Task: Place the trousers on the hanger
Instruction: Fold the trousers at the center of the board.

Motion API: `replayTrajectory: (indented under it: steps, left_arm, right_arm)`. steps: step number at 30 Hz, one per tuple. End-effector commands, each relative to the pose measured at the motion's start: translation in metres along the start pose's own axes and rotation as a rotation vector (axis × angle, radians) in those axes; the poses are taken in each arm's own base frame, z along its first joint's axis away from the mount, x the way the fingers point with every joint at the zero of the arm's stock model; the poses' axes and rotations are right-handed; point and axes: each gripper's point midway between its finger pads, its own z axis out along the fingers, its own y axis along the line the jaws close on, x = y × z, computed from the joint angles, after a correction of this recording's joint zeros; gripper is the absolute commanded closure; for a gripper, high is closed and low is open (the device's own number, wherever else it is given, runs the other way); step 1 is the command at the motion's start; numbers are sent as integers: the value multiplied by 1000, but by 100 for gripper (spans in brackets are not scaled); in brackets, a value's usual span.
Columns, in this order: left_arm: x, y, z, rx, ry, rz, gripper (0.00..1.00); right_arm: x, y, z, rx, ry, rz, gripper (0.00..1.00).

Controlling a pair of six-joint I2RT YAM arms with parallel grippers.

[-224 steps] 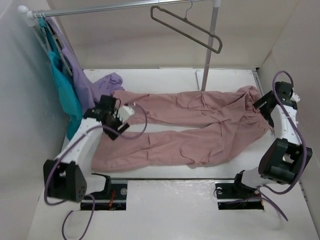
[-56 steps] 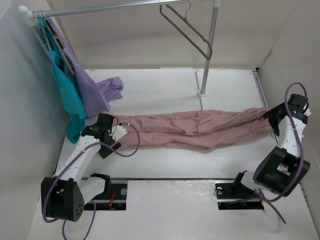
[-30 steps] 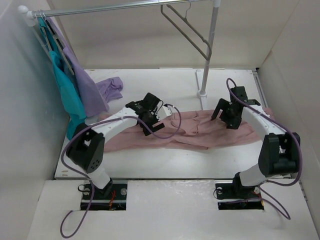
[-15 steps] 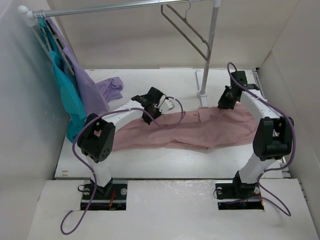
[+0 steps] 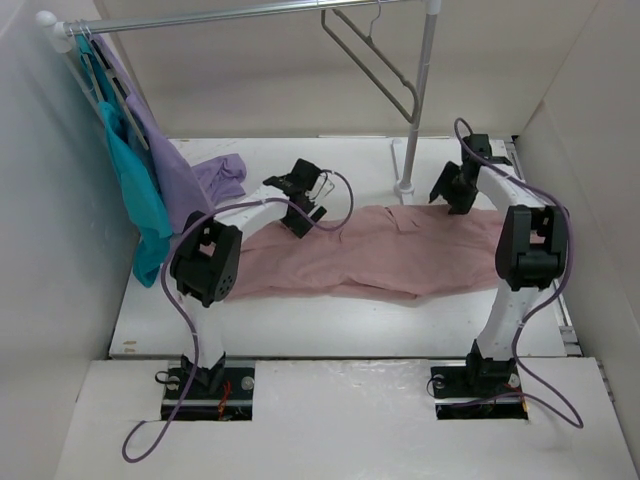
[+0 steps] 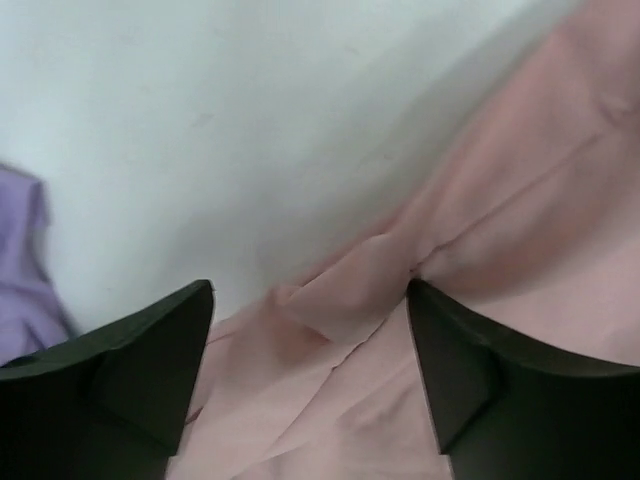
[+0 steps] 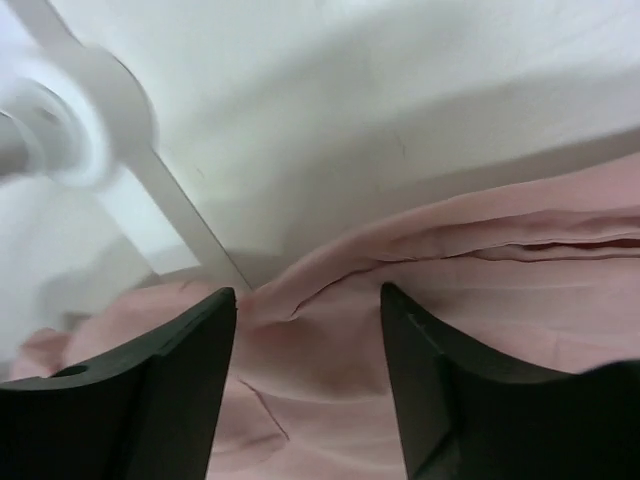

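The dusty-pink trousers [image 5: 380, 250] lie folded lengthwise in a long band across the middle of the table. My left gripper [image 5: 303, 220] is open over their far edge on the left; in the left wrist view [image 6: 310, 335] the black fingers [image 6: 110, 385] straddle a pink fold. My right gripper [image 5: 452, 200] is open over the far edge on the right; in the right wrist view [image 7: 308, 345] it straddles a pink seam fold [image 7: 420, 250]. Neither holds fabric. The grey hanger [image 5: 375, 60] hangs from the rail at the top, well above the trousers.
The rack's pole [image 5: 425, 100] stands on a white base [image 5: 405, 187] just behind the trousers, close to my right gripper; the base also shows in the right wrist view [image 7: 70, 110]. A lilac garment [image 5: 220, 175] and a teal one [image 5: 135, 190] hang at the left.
The trousers went from spread out to a folded band. Both arms left the trouser ends and came in to the band's far edge. In the last half second both grippers moved slightly farther back.
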Motion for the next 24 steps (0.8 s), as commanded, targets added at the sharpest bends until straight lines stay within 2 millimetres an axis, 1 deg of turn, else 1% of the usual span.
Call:
replayTrajectory:
  steps: [1,2,3,4,5,6,7,8,9,10,11,12,13,14,15,16,17,18,19,20,21,22,23,24]
  left_arm:
    - [-22,27,-27,-78,-55,-81,21]
    - [-28,31,-33,-85,-76,-87,15]
    - [-25,31,-39,-83,-69,-85,1]
    - [-27,36,-52,-90,-90,-77,1]
    - [-28,36,-60,-81,-102,-64,1]
    - [-27,36,-69,-68,-114,-49,1]
    - [-23,35,-77,-58,-121,-32,1]
    - [-21,36,-101,-51,-163,-18,1]
    - [-3,30,-102,-32,-138,51,1]
    - [8,27,-108,-22,-133,83,1]
    - [19,31,-127,-43,-148,100,1]
    - [47,27,-120,-39,-88,121,1]
    - [62,26,-122,-46,-62,150,1]
    - [81,21,-124,-36,-14,173,1]
    - [98,26,-131,-51,2,166,1]
    - [126,17,-124,-25,63,184,1]
    - [141,16,-124,-17,90,203,2]
    - [152,17,-130,-24,86,204,2]
    - [178,12,-125,0,135,206,3]
    - [189,11,-125,2,147,212,3]
    - [205,14,-121,-23,154,214,3]
    - [202,22,-124,-57,136,205,3]
    - [218,17,-116,-52,168,212,3]
    - [224,17,-112,-53,176,211,10]
  right_arm:
    - [-46,13,-41,3,-172,-66,33]
    - [-46,20,-49,2,-187,-98,31]
    - [-42,21,-62,5,-205,-144,27]
    - [-40,24,-70,10,-223,-170,24]
    - [-29,27,-79,43,-238,-216,22]
    - [-17,26,-95,50,-261,-251,18]
    - [-8,25,-102,64,-275,-282,16]
    - [3,24,-109,82,-283,-302,14]
    - [29,21,-107,113,-257,-352,14]
    - [37,26,-122,81,-283,-357,13]
    - [52,27,-124,67,-262,-371,13]
    - [70,32,-124,29,-230,-390,13]
    - [100,35,-118,11,-179,-434,13]
    - [115,38,-122,-11,-173,-442,13]
    - [133,41,-121,-30,-144,-466,13]
    - [169,49,-114,-70,-95,-549,13]
    - [187,54,-114,-96,-74,-571,13]
    - [203,58,-113,-111,-57,-604,13]
    - [219,63,-112,-136,-34,-642,11]
    - [241,72,-112,-176,-25,-704,11]
    - [260,83,-111,-211,-9,-769,11]
    - [262,81,-106,-198,2,-773,11]
    - [274,90,-107,-220,8,-828,11]
    - [282,91,-99,-199,22,-868,11]
